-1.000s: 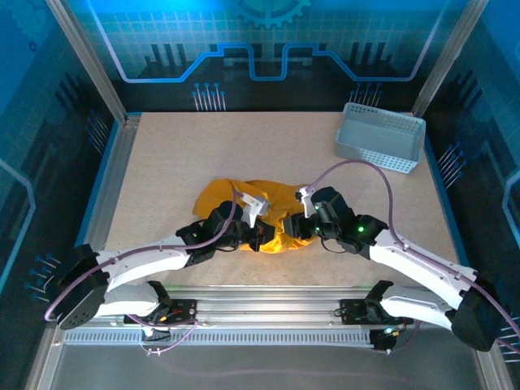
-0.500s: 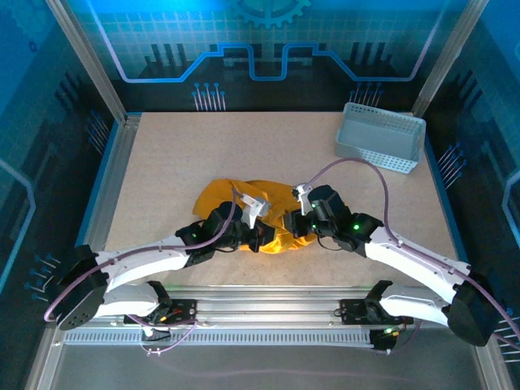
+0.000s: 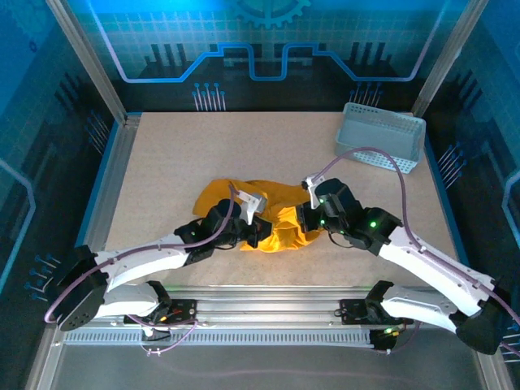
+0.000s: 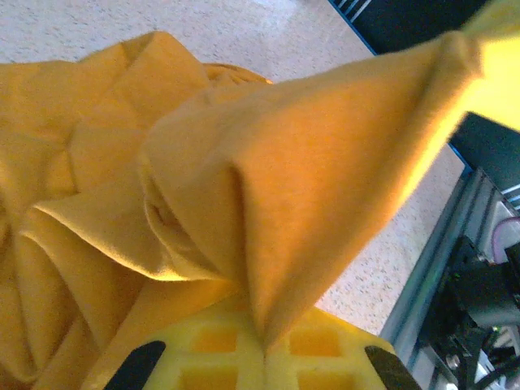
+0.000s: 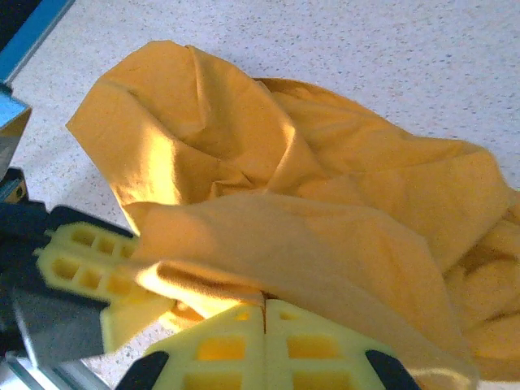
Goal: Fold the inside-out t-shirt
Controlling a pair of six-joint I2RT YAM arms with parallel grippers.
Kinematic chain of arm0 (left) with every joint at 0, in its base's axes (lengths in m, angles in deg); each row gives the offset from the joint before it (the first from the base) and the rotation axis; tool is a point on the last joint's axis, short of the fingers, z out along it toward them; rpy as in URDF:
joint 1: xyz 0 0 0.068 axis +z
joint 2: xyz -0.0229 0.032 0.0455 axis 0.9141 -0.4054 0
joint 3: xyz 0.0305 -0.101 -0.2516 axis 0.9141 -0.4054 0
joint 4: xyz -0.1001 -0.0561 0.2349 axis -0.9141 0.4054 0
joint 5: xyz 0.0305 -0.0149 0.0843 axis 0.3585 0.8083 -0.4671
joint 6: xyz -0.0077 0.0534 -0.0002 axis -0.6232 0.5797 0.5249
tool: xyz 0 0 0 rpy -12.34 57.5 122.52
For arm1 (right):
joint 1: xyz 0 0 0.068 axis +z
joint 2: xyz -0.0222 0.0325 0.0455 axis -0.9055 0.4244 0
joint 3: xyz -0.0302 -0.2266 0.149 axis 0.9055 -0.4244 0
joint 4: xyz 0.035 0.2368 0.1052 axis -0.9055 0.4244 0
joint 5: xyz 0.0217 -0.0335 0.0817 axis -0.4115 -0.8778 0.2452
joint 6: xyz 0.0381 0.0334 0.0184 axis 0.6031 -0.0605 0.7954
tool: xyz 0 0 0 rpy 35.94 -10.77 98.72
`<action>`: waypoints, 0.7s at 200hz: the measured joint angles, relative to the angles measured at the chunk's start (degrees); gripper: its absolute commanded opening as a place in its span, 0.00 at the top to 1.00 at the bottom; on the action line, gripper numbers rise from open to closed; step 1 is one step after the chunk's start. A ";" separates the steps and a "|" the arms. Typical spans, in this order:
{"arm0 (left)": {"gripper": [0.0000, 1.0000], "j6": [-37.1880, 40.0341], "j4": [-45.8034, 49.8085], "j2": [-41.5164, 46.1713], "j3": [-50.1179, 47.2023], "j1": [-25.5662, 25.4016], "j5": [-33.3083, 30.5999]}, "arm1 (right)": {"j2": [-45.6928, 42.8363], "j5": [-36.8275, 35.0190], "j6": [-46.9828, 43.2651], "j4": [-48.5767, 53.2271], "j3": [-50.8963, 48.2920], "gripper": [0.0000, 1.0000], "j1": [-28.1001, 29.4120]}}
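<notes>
Your inside-out t-shirt (image 3: 280,199) lies bunched at the near middle of the table (image 3: 187,154). It looks soft, light and limp and will likely sag, so grab hems or seams. Left gripper (image 4: 264,351) is clamped tight on a fold. Right gripper (image 5: 265,309) is closed on fabric too. The perforated grey basket (image 3: 380,138) sits far right.

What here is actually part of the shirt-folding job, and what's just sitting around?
Part of the job:
mustard-yellow t-shirt, crumpled in a heap
left fingers, shut on a fold of it
right fingers, shut on another fold

Just lying about:
pale grey basket, far right, apart from the shirt
</notes>
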State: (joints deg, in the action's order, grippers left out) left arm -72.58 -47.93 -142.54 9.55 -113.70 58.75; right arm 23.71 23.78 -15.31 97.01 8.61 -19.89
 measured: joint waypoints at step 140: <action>0.96 0.00 2.80 -5.55 3.19 0.66 -1.42 | -1.86 2.78 -1.07 4.17 -1.84 0.65 0.33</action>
State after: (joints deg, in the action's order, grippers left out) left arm -72.58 -45.13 -148.09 12.75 -113.04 57.33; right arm 21.85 26.55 -16.39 101.19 6.77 -19.57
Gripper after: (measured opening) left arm 0.052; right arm 0.351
